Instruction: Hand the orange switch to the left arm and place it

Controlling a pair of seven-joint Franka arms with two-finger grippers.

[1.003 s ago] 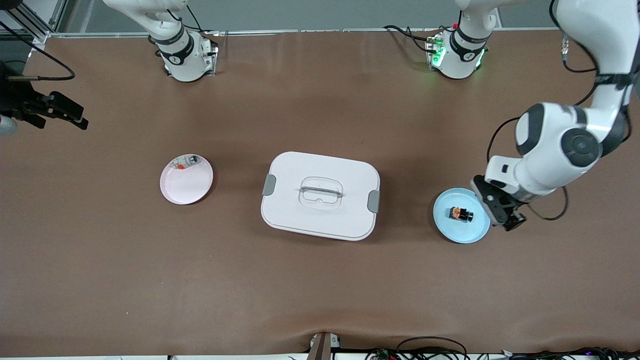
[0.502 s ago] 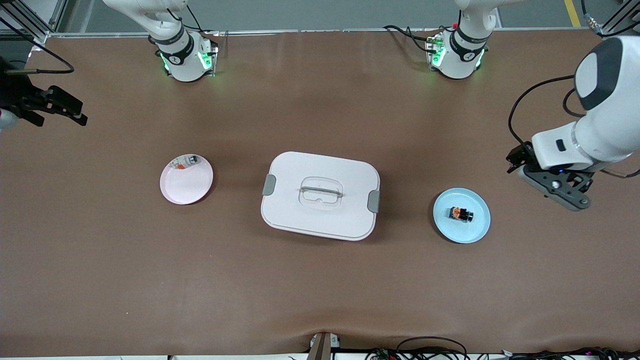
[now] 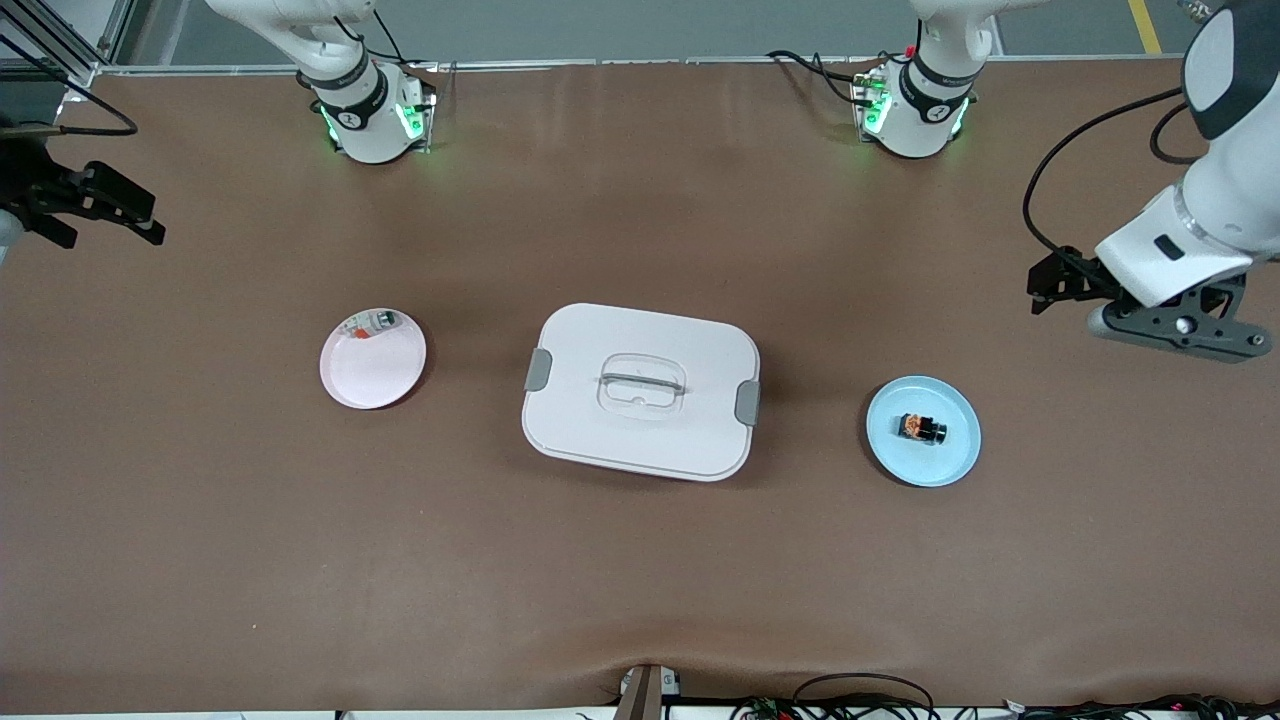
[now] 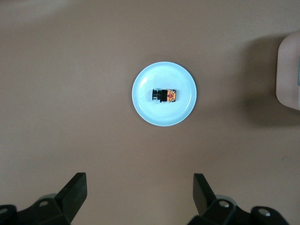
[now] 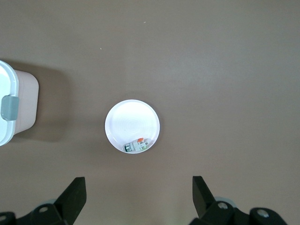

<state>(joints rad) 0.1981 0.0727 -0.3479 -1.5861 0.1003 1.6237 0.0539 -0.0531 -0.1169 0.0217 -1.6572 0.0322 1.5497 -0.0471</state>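
The orange switch [image 3: 920, 428], a tiny black block with an orange face, lies on its side on a light blue plate [image 3: 950, 460] toward the left arm's end of the table. The white box [image 3: 641, 391] stands mid-table, lid on, latches at both ends. My left gripper [image 3: 1180, 335] hangs open and empty high over bare table beside the blue plate; its wrist view shows the switch [image 4: 165, 95] on the plate [image 4: 143, 105] and its gripper [image 4: 139, 192]. My right gripper [image 5: 139, 192] is open and empty, high over the right arm's end of the table.
A pink plate [image 3: 375, 375] lies between the box and the right arm's end, holding a small silvery part [image 3: 370, 324] with green and red bits, also seen as the part [image 5: 137, 144] on the plate [image 5: 131, 117]. Box corners show in both wrist views [image 4: 288, 70] [image 5: 14, 105].
My left arm has swung up and away from beside the blue plate toward the left arm's end of the table. My right gripper has shifted slightly. The switch has not moved.
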